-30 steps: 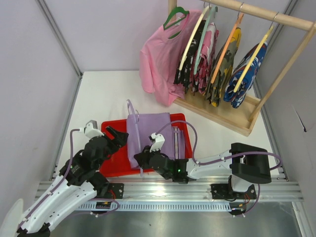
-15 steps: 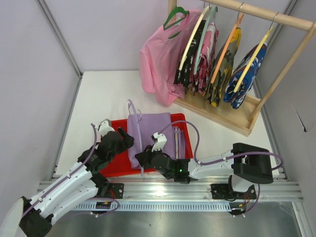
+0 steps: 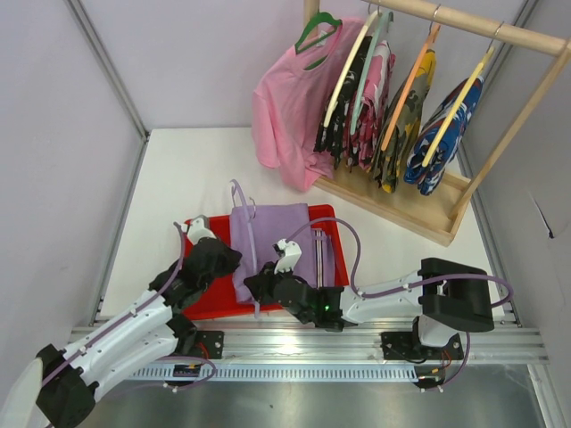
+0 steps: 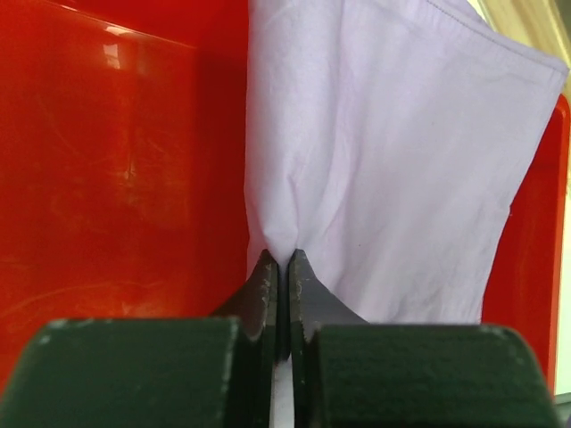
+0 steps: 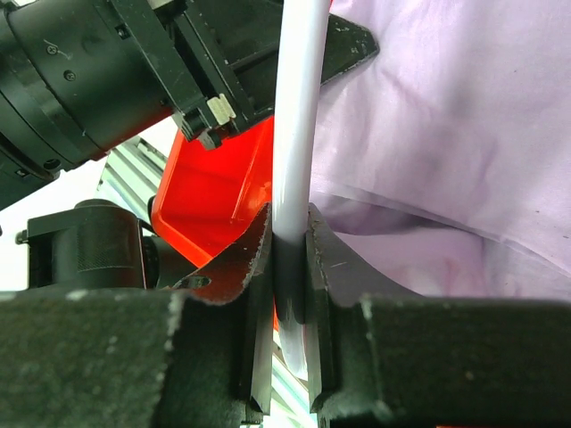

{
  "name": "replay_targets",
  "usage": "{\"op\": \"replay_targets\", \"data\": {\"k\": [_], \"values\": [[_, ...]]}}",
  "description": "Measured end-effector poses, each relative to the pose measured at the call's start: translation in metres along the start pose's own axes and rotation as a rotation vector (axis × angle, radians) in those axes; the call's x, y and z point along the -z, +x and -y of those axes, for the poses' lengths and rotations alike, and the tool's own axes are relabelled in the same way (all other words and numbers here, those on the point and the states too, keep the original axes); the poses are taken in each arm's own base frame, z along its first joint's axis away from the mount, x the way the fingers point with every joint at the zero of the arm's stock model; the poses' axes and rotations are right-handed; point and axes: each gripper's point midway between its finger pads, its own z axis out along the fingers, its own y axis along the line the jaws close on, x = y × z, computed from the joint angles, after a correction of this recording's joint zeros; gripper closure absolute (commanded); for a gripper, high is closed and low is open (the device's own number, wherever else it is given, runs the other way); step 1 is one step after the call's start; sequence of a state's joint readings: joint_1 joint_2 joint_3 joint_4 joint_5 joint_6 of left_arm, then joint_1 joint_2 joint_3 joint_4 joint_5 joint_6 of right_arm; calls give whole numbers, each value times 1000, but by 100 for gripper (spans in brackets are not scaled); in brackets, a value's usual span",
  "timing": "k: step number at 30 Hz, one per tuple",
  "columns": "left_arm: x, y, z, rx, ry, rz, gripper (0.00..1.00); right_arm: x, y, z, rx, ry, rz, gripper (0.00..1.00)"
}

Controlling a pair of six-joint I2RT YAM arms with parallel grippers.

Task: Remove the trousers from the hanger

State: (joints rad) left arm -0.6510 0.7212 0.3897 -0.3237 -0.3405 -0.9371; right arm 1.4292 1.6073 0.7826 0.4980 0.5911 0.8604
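The pale lavender trousers (image 3: pixel 278 236) lie draped over a lavender hanger (image 3: pixel 237 198) on the red tray (image 3: pixel 203 301). My left gripper (image 3: pixel 232 259) is at the trousers' left edge. In the left wrist view it (image 4: pixel 284 259) is shut on a pinch of the lavender cloth (image 4: pixel 384 160), with the tray (image 4: pixel 107 160) beneath. My right gripper (image 3: pixel 255 283) is at the near left corner of the trousers. In the right wrist view it (image 5: pixel 290 234) is shut on the hanger's pale bar (image 5: pixel 299 107), with the trousers (image 5: pixel 464 134) to the right. Black speckled trousers (image 3: pixel 334 125) hang on the rack.
A wooden rack (image 3: pixel 393 203) stands at the back right with a pink shirt (image 3: pixel 284 116), several hung garments and a blue-red-white one (image 3: pixel 442 134). Purple cables loop from both arms. In the right wrist view the left arm's black body (image 5: pixel 98 80) is close at upper left.
My left arm has moved down and right to the trousers' left edge, and its jaws have gone from open to shut on the cloth. The right gripper has kept its hold.
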Motion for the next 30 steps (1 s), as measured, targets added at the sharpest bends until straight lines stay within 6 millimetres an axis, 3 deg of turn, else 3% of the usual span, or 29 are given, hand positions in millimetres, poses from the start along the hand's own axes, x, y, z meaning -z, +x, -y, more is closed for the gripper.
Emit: {"op": "replay_targets", "data": {"k": [6,12,20,30], "values": [[4,-3,-3,0,-7,13,100,3,-3,2,0,16,0,100],[14,-6,-4,5,7,22,100,15,-20,11,-55,61,23,100],[20,-4,-10,7,-5,15,100,36,-38,41,-75,161,50,100],[21,-1,-19,-6,-38,3,100,70,-35,96,0,340,74,100]]}}
